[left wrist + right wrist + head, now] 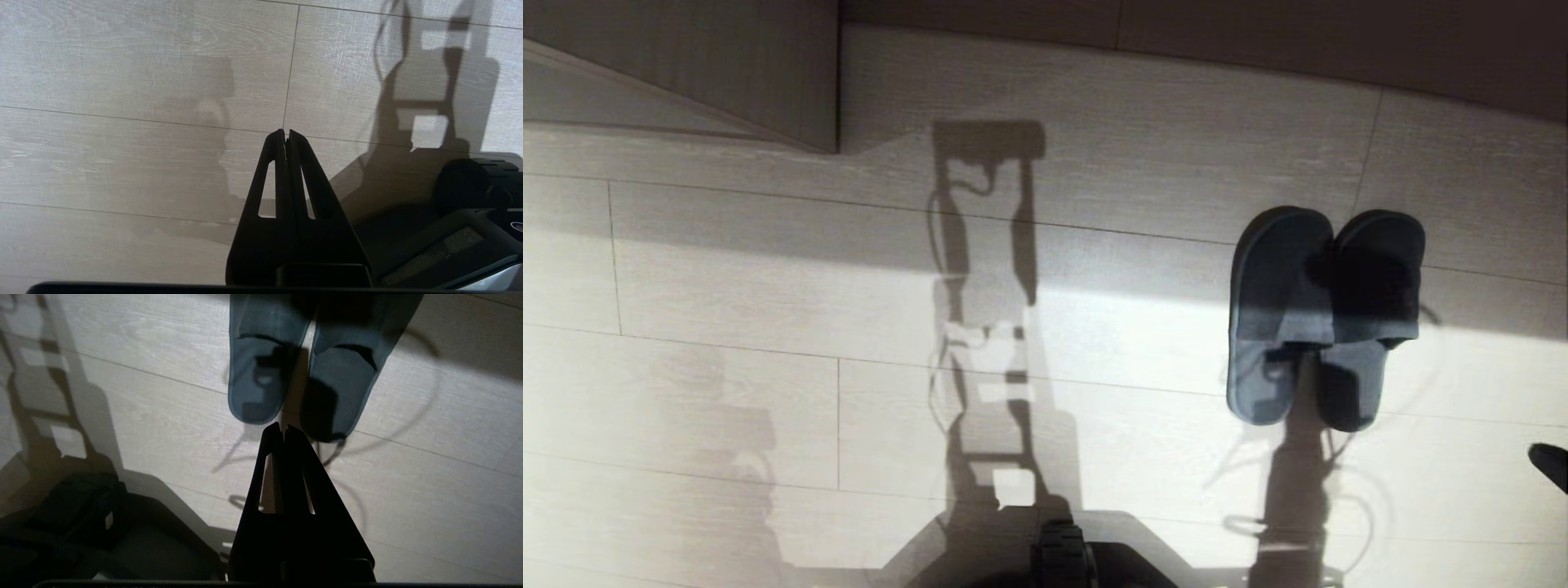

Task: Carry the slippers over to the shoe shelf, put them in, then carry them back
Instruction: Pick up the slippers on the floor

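Your slippers (1327,314) lie side by side, middle right of the head view, heels toward you. Your right gripper (284,428), clenched empty, points at the heels, nearer than the left gripper (285,134), also clenched.

No writing, label, brand, number or sign can be read anywhere here.
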### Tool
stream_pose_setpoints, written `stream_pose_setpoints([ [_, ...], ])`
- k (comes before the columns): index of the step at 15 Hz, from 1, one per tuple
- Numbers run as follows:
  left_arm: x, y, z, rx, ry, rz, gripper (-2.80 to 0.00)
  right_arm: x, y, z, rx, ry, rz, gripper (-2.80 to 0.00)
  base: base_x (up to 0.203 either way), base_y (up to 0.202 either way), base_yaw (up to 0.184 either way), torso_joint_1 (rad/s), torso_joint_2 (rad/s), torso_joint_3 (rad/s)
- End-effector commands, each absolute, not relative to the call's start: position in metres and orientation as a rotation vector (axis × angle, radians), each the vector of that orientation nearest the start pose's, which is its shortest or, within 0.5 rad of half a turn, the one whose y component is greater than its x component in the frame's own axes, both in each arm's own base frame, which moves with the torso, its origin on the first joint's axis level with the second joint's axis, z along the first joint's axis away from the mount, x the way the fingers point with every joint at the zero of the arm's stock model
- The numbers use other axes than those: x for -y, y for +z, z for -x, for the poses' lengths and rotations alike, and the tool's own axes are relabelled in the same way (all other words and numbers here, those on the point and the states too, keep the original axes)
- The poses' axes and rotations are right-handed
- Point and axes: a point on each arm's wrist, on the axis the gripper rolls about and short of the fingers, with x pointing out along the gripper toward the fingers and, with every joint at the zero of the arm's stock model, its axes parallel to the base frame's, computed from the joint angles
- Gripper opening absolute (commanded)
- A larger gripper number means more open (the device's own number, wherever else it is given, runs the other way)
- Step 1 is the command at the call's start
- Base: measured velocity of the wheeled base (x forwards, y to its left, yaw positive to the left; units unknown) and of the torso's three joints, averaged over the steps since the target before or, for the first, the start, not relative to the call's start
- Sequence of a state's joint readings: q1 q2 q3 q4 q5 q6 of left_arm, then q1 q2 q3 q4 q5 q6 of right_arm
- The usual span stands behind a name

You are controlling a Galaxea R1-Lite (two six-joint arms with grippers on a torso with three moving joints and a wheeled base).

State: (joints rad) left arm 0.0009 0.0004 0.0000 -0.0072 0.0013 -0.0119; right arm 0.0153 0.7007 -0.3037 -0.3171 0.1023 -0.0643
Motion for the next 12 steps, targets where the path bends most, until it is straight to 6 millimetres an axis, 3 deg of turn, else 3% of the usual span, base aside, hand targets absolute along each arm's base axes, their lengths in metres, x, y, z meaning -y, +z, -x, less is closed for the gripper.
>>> stream_pose_setpoints([
  [1, 0.0, 0.076, 0.023, 0.008, 0.002, 0.012, -2.8, -0.004, 0.179, -0.128, -0.242, 0.126, 0.055, -2.8, 0.0, 0.0, 0.0, 0.0, 0.0, 0.0],
  [3, 0.0, 0.076, 0.023, 0.008, 0.001, 0.012, -2.8, -0.005, 0.173, -0.169, -0.252, 0.12, 0.06, -2.8, 0.0, 0.0, 0.0, 0.0, 0.0, 0.0],
  [5, 0.0, 0.076, 0.023, 0.008, 0.003, 0.012, -2.8, -0.004, 0.167, -0.197, -0.226, 0.086, 0.071, -2.8, 0.0, 0.0, 0.0, 0.0, 0.0, 0.0],
  [6, 0.0, 0.076, 0.023, 0.008, 0.002, 0.012, -2.8, -0.004, 0.163, -0.206, -0.214, 0.066, 0.083, 0.0, 0.0, 0.0, 0.0, 0.0, 0.0, 0.0],
  [12, 0.0, 0.076, 0.023, 0.008, 0.003, 0.012, -2.8, -0.004, 0.139, -0.223, -0.23, 0.034, 0.115, 0.0, 0.0, 0.0, 0.0, 0.0, 0.0, 0.0],
])
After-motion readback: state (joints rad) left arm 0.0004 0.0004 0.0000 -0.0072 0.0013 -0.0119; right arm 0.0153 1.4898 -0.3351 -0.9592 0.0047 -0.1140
